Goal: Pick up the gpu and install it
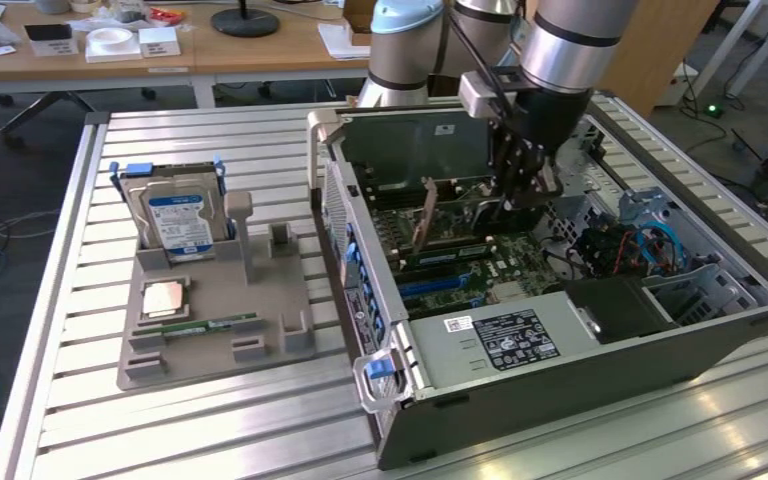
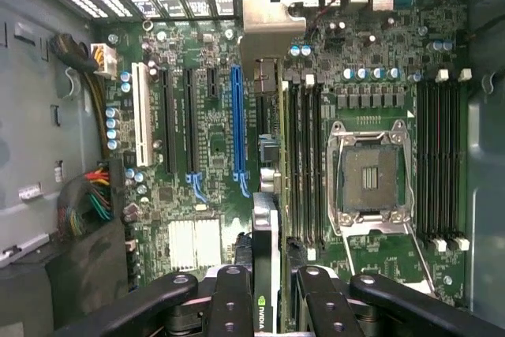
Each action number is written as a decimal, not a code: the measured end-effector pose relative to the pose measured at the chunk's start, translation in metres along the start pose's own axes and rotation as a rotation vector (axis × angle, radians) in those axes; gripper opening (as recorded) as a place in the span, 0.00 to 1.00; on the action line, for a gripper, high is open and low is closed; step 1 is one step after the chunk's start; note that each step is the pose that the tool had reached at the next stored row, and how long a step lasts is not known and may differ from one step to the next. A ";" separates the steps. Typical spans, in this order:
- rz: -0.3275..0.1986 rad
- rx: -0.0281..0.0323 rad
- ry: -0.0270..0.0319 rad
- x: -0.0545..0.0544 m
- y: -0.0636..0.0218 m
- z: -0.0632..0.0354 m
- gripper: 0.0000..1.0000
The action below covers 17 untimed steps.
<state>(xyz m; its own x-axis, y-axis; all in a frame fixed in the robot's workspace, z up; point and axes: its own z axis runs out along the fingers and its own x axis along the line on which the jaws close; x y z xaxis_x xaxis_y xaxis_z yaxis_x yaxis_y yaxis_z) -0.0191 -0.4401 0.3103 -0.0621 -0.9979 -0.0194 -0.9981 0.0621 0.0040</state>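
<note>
Jaws clamped the gpu (image 2: 266,226) edge-on between them, its long axis running straight ahead, silver bracket (image 2: 272,17) farthest, above the motherboard (image 2: 213,140).

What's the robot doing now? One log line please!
gripper: jaws shut on gpu | where: above motherboard | installed: not yet

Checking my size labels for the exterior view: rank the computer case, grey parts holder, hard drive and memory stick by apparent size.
1. computer case
2. grey parts holder
3. hard drive
4. memory stick
The gaps are clear, so there are no ties.
</note>
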 end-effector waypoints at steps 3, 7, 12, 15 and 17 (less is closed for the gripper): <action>0.000 0.0007 0.0000 0.001 0.0054 0.0000 0.27; 0.000 0.0012 0.0000 0.001 0.0101 0.0027 0.27; 0.000 0.0013 -0.0001 0.002 0.0117 0.0108 0.27; 0.000 0.0013 0.0000 0.005 0.0125 0.0110 0.27; 0.000 0.0013 -0.0001 0.008 0.0130 0.0110 0.27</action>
<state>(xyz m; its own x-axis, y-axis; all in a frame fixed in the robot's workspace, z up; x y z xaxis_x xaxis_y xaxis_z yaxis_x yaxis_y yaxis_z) -0.0326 -0.4467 0.2992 -0.0622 -0.9979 -0.0196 -0.9981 0.0622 0.0027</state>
